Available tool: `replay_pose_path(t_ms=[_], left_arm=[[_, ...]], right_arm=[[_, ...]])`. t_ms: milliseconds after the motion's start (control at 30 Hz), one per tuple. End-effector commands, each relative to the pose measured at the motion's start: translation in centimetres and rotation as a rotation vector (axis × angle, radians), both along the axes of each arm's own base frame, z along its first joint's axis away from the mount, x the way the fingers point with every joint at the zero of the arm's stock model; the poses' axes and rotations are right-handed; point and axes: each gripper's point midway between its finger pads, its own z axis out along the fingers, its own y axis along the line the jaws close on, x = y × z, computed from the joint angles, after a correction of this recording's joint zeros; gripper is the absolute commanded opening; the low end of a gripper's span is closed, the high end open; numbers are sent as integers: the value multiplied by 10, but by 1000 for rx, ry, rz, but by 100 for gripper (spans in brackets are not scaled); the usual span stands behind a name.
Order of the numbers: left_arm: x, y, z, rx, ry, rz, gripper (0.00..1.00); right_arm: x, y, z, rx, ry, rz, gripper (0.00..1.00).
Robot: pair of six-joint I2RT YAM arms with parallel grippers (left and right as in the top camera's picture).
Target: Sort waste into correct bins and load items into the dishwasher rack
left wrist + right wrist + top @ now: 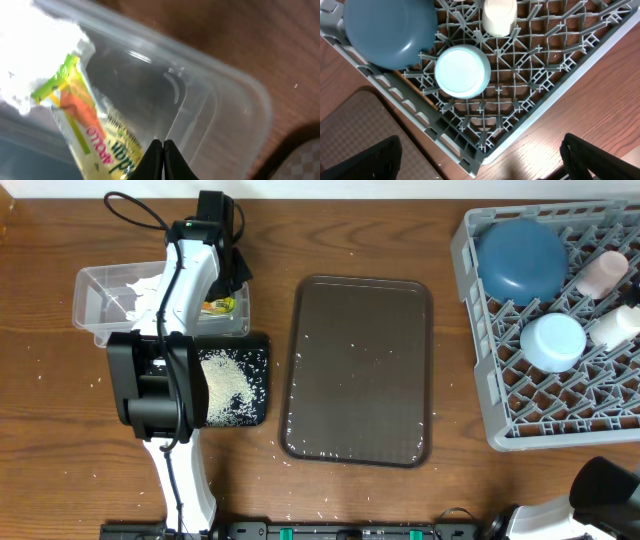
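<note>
The clear tub [95, 320] holds crumpled white tissue [130, 295] and the yellow-green-orange snack wrapper [222, 306]. My left gripper [163, 160] hangs inside the tub [225, 95], shut with nothing between its tips, just beside the wrapper [85, 125] and the tissue [35, 45]. The black bin [258, 350] holds a heap of rice [230, 385]. The grey rack [480, 370] carries the dark-blue bowl [520, 258], light-blue bowl [553, 342], pink cup [603, 273] and white cup [615, 325]. My right gripper [482, 162] stands wide open above the rack's near corner [485, 150].
A dark-brown serving tray [360, 370] with stray rice grains lies between the bins and the rack. More grains are scattered on the wooden table around the bins. The left arm [150, 385] covers part of the black bin. The right arm [600, 490] sits at the bottom right.
</note>
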Motion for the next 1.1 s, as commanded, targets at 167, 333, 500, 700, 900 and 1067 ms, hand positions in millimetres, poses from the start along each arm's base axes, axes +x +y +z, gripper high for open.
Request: replay_pose_path(t_ms=[167, 333, 500, 700, 900, 1067], left_arm=[[-20, -55, -13, -137, 85, -105, 6], [-29, -88, -13, -148, 102, -131, 6], [-25, -97, -12, -121, 74, -126, 6], [-18, -84, -11, -102, 54, -101, 6], [-24, -67, 4, -98, 59, -71, 7], [-28, -61, 48, -106, -16, -73, 13]], right_arm=[[-1, -3, -2, -4, 12, 1, 99], [-1, -3, -2, -4, 12, 1, 99], [-1, -3, -2, -4, 12, 1, 99], [-1, -3, -2, -4, 12, 1, 99], [-1, -3, -2, -4, 12, 1, 99], [-1, -3, -2, -4, 12, 1, 99]])
